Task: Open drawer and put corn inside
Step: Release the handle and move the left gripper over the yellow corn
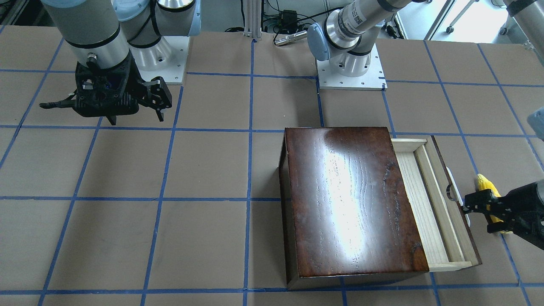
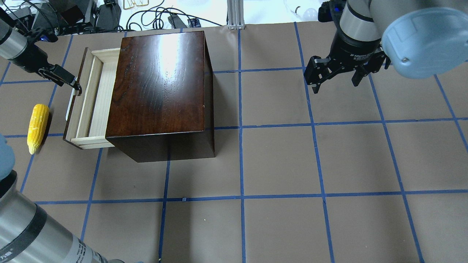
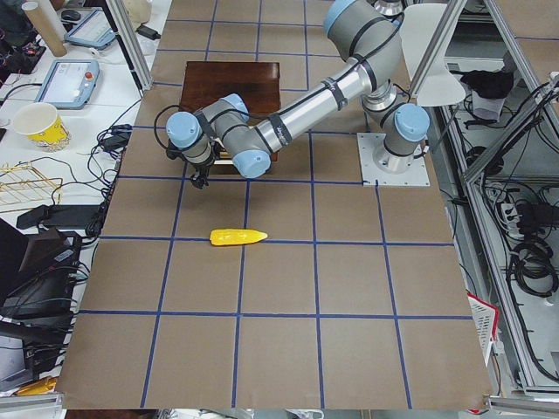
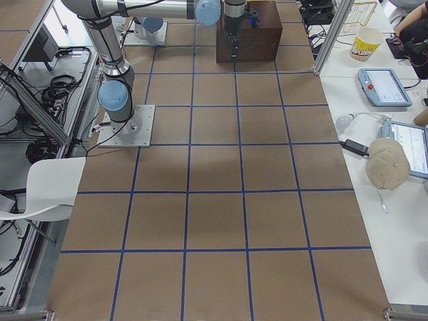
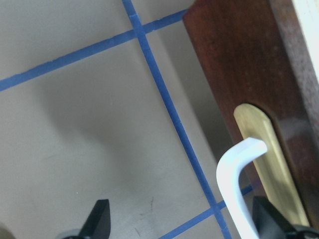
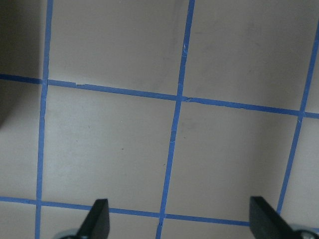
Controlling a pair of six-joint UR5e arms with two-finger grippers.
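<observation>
1. Overhead exterior: The drawer stands partly out of the box. The corn lies on the surface near the drawer front, apart from it. I judge the corn light, stiff, smooth and liable to roll, so I would take it mid-cob, across its width. The left fingers reach to the white handle. The right fingers hang spread, well apart from the box.
2. Exterior front-facing: The left fingers partly hide the corn. I cannot tell here whether they touch it.
3. Exterior left: The corn lies flat, tapered tip toward the robot, with nothing gripping it.
4. Left wrist-mounted: The fingers are wide apart. The handle stands between them, close to one finger, not clamped.
5. Right wrist-mounted: The fingers are wide apart over the surface, holding nothing.
</observation>
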